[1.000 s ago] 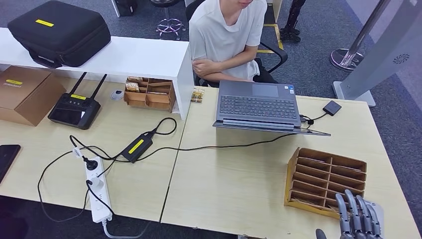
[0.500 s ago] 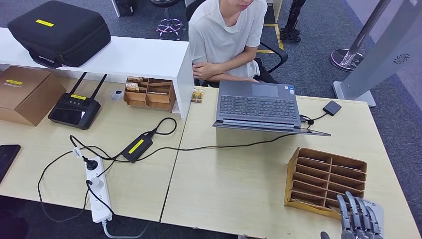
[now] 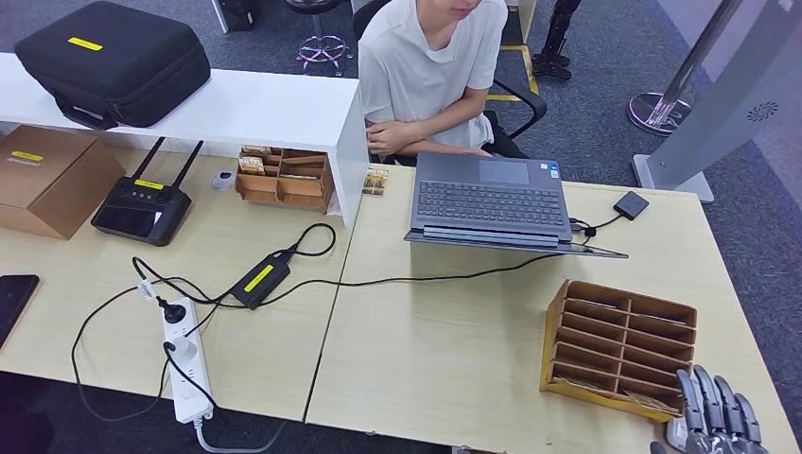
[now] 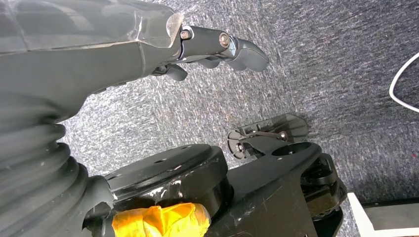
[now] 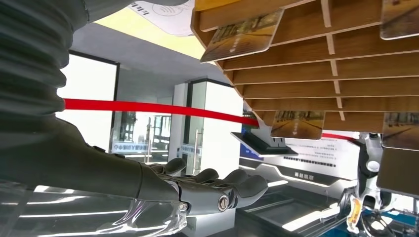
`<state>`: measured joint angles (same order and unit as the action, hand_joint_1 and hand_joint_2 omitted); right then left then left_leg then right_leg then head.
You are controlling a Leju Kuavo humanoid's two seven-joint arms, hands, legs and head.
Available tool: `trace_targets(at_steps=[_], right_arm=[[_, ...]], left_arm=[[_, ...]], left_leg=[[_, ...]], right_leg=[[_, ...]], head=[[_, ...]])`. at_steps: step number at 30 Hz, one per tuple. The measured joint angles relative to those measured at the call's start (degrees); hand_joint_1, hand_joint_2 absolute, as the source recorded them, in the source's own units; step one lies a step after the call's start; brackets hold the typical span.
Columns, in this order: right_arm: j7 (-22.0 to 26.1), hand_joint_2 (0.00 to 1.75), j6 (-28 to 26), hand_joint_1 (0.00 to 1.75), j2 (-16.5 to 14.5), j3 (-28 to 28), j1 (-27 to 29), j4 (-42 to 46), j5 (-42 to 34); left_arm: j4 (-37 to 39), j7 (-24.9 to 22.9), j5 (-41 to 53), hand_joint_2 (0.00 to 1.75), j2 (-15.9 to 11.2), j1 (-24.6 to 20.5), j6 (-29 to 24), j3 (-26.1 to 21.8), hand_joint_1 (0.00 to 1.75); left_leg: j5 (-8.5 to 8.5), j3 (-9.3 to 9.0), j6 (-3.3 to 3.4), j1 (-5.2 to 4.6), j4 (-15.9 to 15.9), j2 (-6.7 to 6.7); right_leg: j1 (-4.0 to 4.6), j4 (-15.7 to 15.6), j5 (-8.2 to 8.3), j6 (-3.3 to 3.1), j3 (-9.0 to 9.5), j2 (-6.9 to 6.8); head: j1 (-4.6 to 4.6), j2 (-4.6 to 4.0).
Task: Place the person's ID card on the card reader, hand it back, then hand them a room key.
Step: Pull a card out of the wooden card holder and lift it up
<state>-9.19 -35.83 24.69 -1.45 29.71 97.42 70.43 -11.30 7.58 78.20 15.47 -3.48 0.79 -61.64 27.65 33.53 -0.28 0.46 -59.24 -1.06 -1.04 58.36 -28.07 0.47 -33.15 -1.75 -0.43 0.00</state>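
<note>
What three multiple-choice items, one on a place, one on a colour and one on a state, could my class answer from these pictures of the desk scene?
1. Where does the wooden card rack stand?
A. On the white shelf
B. On the table's near right part, close to the right robot hand
C. On the laptop

2. What colour is the power strip?
A. White
B. Red
C. Black

3. What state is the laptop in?
A. Closed flat
B. Lying upside down
C. Open, keyboard showing

Answers:
1. B: the head view shows the rack by the table's near right edge, with the hand just beyond its corner.
2. A: its body is white, with dark plugs in it.
3. C: the grey keyboard faces up in front of the seated person.
</note>
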Motion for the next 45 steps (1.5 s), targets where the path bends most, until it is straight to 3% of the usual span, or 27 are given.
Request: trace_targets(at_steps=[21, 45], right_arm=[[5.77, 1.75, 2.37, 0.00, -5.76, -7.39, -0.05, -1.52, 0.43], [7.99, 1.75, 3.11, 0.00, -8.56, -7.14, -5.25, -5.15, 2.15]], left_arm=[[0.00, -0.11, 0.32, 1.75, 0.02, 0.00, -0.20, 0.00, 0.00], [0.00, -0.17, 1.53, 1.75, 0.00, -0.02, 0.06, 0.54, 0.00]], left_leg=[[0.00, 0.00, 0.00, 0.00, 0.00, -0.01], [0.00, -0.01, 0.00, 0.01, 0.00, -0.01]], right_leg=[[0.00, 0.01, 0.00, 0.00, 0.00, 0.00], [0.01, 0.02, 0.01, -0.01, 0.02, 0.00]], head=[[0.00, 0.00], [0.00, 0.00]])
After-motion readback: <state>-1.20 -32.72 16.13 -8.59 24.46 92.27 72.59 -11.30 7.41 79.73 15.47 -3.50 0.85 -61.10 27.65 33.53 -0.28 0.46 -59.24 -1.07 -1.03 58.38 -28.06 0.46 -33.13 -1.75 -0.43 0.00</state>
